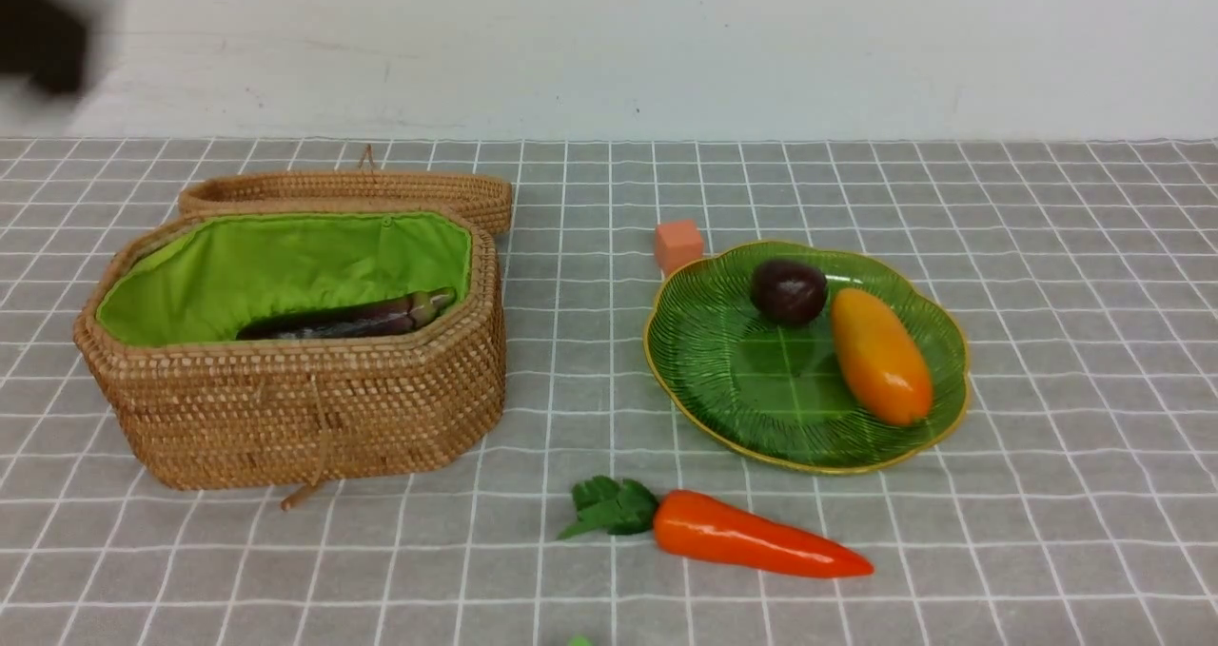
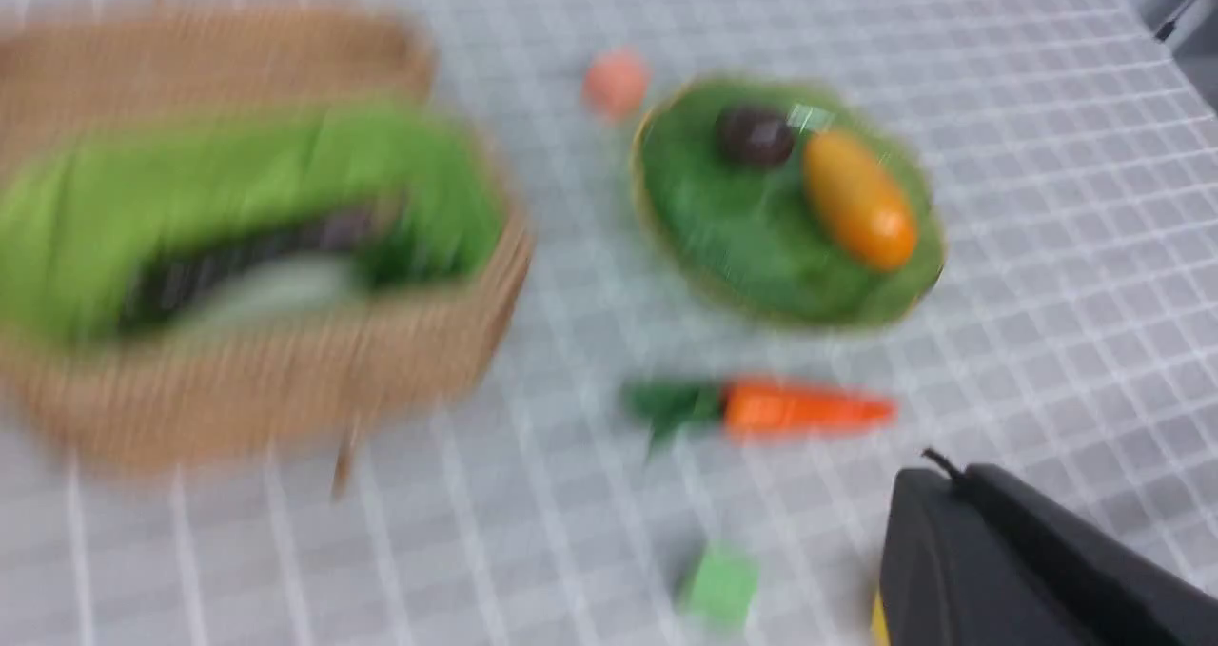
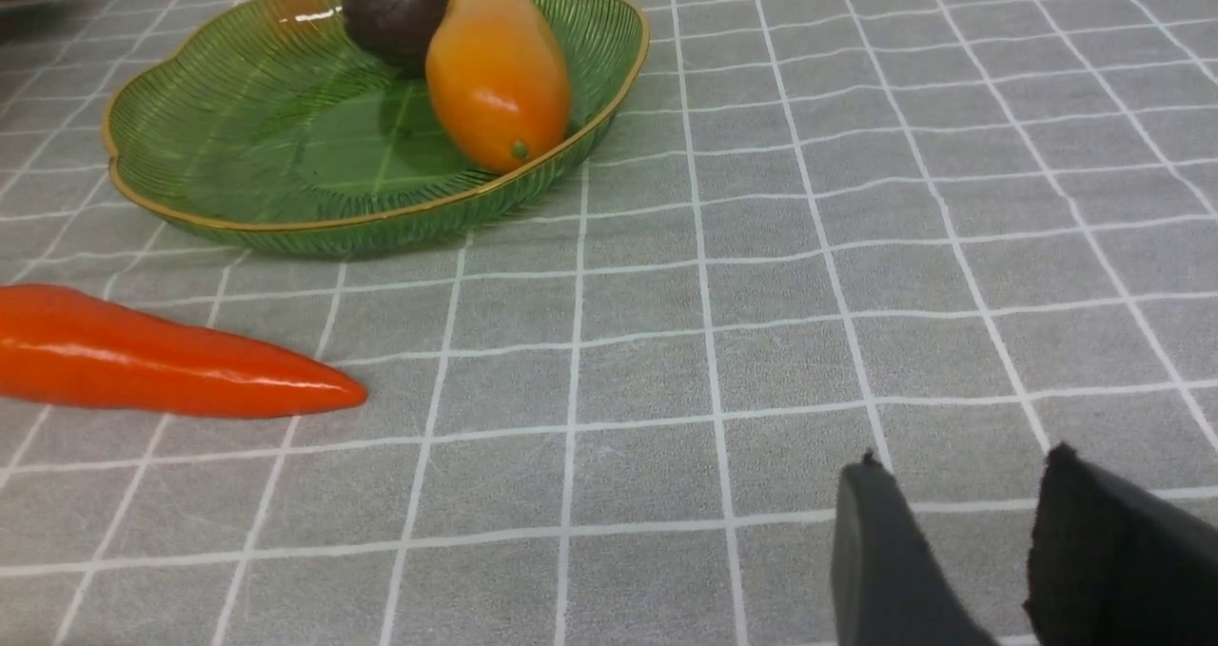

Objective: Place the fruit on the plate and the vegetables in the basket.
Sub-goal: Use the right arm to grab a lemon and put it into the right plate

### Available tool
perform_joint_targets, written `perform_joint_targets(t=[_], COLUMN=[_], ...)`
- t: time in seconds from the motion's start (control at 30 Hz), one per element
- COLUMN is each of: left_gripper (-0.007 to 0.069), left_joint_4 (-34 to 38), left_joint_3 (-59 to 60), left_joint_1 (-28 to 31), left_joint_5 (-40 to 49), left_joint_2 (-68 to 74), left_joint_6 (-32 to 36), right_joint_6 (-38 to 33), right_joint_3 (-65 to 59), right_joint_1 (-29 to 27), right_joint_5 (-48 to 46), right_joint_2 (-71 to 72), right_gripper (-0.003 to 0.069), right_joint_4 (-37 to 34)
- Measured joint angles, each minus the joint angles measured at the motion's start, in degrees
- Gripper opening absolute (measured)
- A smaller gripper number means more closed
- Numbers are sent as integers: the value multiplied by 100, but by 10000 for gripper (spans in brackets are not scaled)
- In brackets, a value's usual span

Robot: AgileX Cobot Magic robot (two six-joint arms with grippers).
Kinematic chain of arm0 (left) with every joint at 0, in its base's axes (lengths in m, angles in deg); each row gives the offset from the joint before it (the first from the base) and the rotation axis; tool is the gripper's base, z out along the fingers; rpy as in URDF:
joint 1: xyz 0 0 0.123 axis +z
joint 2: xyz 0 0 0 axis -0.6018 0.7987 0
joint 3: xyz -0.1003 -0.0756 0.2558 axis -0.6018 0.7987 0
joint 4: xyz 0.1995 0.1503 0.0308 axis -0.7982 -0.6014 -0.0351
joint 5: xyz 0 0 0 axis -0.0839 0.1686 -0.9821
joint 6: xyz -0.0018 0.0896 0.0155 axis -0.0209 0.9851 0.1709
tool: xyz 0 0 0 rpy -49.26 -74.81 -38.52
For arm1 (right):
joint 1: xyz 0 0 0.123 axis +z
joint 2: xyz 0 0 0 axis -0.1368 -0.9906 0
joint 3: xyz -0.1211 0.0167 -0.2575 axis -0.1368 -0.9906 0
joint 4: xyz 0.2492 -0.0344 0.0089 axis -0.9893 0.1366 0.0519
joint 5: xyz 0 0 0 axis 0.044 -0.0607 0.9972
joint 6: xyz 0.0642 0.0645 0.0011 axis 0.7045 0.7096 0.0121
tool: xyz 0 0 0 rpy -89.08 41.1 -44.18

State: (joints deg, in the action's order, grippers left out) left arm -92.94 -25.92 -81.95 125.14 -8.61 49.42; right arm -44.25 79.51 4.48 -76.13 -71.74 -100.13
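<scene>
The woven basket stands at the left with a dark purple eggplant in its green lining. In the blurred left wrist view a white radish lies beside the eggplant. The green plate at the right holds a maroon fruit and an orange mango. The carrot lies on the cloth in front of the plate. My left gripper is shut on nothing, high above the table. My right gripper stands open and empty, low over the cloth and apart from the carrot and plate.
A small orange cube sits just behind the plate. A green cube lies near the table's front edge. The basket's lid lies open behind it. A dark blur at the top left is my left arm.
</scene>
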Motion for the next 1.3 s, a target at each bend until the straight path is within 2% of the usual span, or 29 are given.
perform_joint_targets(t=[0.1, 0.27, 0.33, 0.53, 0.8, 0.9, 1.03, 1.1, 1.2, 1.3], left_gripper=[-13, -13, -13, -13, -13, -13, -13, -13, -13, -13], left_joint_4=[139, 641, 900, 1155, 1292, 1236, 701, 216, -71, -21], left_joint_3=[1519, 3640, 4103, 4445, 4463, 4463, 4556, 4711, 4852, 5202], left_joint_1=[0, 0, 0, 0, 0, 0, 0, 51, 268, 931], left_joint_5=[-163, -1014, -1126, -1343, -1353, -1555, -2100, -2550, -2903, -3341], left_joint_2=[-1441, -3481, -3972, -4592, -4660, -4660, -4660, -4660, -4660, -4660], left_joint_6=[-441, -647, -700, -821, -862, -865, -838, -670, -231, 811], right_joint_6=[0, 0, 0, 0, 0, 0, 0, 0, 0, 0], right_joint_3=[0, 0, 0, 0, 0, 0, 0, 0, 0, 0], right_joint_1=[0, 0, 0, 0, 0, 0, 0, 0, 0, 0], right_joint_5=[0, 0, 0, 0, 0, 0, 0, 0, 0, 0], right_joint_2=[0, 0, 0, 0, 0, 0, 0, 0, 0, 0], right_gripper=[241, 241, 241, 241, 241, 241, 241, 241, 241, 241], right_joint_4=[0, 0, 0, 0, 0, 0, 0, 0, 0, 0])
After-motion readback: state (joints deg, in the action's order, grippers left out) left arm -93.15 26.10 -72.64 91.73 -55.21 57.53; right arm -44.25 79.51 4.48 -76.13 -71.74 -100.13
